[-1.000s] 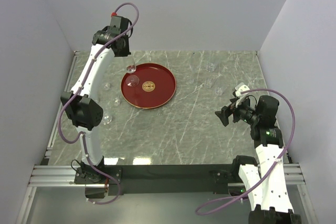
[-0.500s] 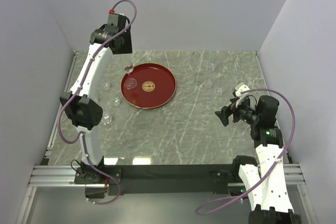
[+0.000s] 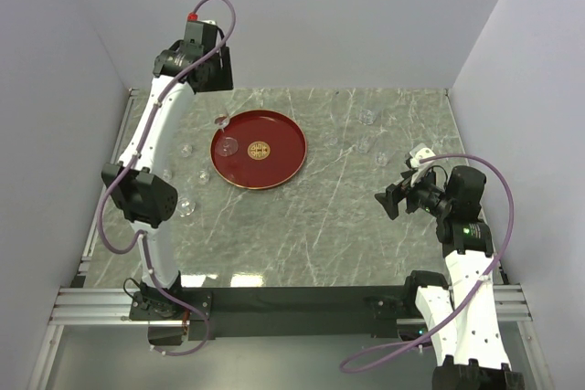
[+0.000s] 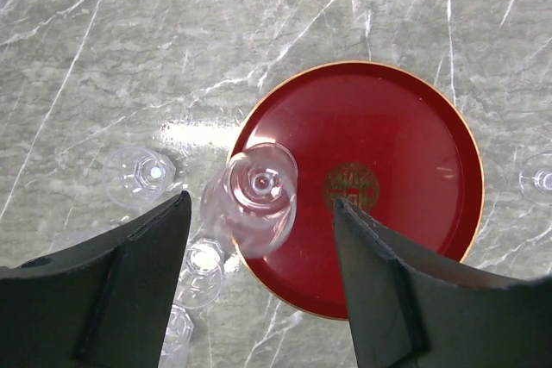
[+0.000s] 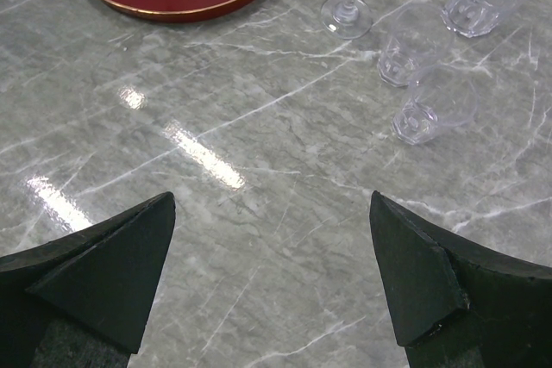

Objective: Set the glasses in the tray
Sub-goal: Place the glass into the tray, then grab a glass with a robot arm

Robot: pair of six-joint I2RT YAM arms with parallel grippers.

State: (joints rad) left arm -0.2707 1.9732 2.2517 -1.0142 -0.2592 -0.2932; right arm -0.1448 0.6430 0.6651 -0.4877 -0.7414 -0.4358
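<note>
Glass (image 4: 259,189) stands free at the tray's (image 4: 405,127) left rim (can't tell if it's fully inside), left end effector (image 4: 260,202) apart above it, so I'd lift straight up before swinging to the loose glasses (image 4: 138,174) on the worktop (image 4: 112,49); right end effector (image 5: 272,197) apart, empty.

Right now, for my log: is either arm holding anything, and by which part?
Nothing is held. The left gripper stands open above a glass on the tray; the right gripper is open too.
</note>
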